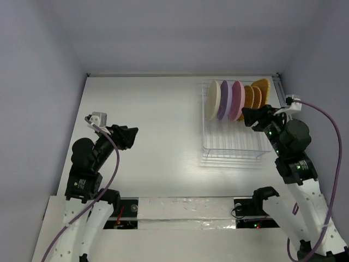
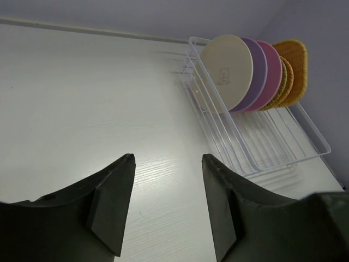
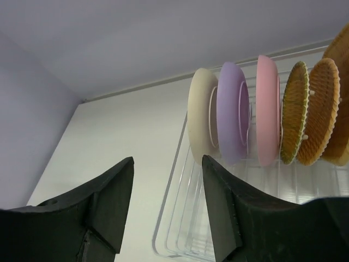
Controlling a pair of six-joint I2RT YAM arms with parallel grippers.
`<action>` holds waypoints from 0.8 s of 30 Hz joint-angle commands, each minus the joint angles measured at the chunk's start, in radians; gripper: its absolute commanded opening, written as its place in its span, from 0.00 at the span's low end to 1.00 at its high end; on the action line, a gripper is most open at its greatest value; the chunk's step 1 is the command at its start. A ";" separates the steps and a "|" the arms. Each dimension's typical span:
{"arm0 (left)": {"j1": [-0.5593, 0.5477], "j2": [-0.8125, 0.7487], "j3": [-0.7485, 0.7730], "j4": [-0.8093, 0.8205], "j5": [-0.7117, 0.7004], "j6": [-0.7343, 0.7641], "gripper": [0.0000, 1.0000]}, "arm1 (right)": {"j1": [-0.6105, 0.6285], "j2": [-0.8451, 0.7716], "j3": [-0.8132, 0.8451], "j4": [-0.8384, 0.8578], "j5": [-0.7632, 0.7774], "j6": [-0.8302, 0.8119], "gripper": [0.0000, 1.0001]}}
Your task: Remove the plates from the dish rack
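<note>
Two woven orange plates and the rounded-square orange plate sit closest to my right pincer [image 3: 168,161], ahead and to the right of the fingertips. Beyond them come the pink plate [image 3: 267,114], the lavender plate and, farthest off, the cream plate. All six stand on edge in the dish rack [image 1: 229,147], packed close with their faces nearly touching, and none is out yet. My right pincer is released, jaws apart with nothing between them, beside the rack at about plate height. My left pincer [image 2: 168,159] is also released and empty over bare tabletop [image 2: 82,98], with the rack well apart, ahead and to its right. Handling is a guess. The three smooth plates look stiff and glossy, so they are probably slick at the rim, moderately heavy, and may chip if knocked; I can't tell ceramic from plastic. The woven ones look lighter and rougher, so they should be easier to hold. I would pinch the upper rim, one jaw on each face, and lift straight up out of the wire slot. The cream one goes first, since its outer face is free and the gaps behind it look too tight for a jaw. Risks are tilting a neighbour or dragging the light rack along.
</note>
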State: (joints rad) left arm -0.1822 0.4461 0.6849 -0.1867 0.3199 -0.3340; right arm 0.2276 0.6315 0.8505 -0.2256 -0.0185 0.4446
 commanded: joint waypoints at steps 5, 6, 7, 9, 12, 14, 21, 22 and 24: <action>0.013 -0.024 0.008 0.044 0.001 -0.002 0.48 | 0.003 0.100 0.085 0.020 -0.089 -0.017 0.09; 0.013 -0.036 0.005 0.046 -0.004 -0.005 0.45 | 0.016 0.114 0.096 0.017 -0.080 -0.017 0.05; 0.013 -0.041 0.001 0.046 -0.014 -0.011 0.42 | 0.045 0.129 0.108 0.008 -0.064 -0.020 0.02; 0.013 -0.043 -0.008 0.047 -0.038 -0.033 0.27 | 0.084 0.183 0.151 -0.007 0.006 -0.041 0.02; 0.013 -0.024 -0.005 0.035 -0.041 -0.036 0.00 | 0.160 0.273 0.218 -0.046 0.113 -0.069 0.01; 0.013 -0.020 -0.001 0.026 -0.079 -0.039 0.00 | 0.202 0.324 0.254 -0.087 0.200 -0.093 0.01; 0.013 -0.006 0.002 0.000 -0.148 -0.051 0.00 | 0.217 0.533 0.403 -0.196 0.431 -0.156 0.23; 0.013 -0.001 0.002 -0.002 -0.148 -0.053 0.03 | 0.226 0.572 0.432 -0.204 0.417 -0.158 0.38; 0.023 -0.007 0.001 -0.003 -0.145 -0.054 0.15 | 0.227 0.614 0.455 -0.198 0.397 -0.172 0.50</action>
State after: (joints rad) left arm -0.1730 0.4324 0.6827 -0.2077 0.1944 -0.3756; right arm 0.4419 1.2064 1.2312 -0.3935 0.3206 0.3153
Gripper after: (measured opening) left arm 0.118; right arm 0.458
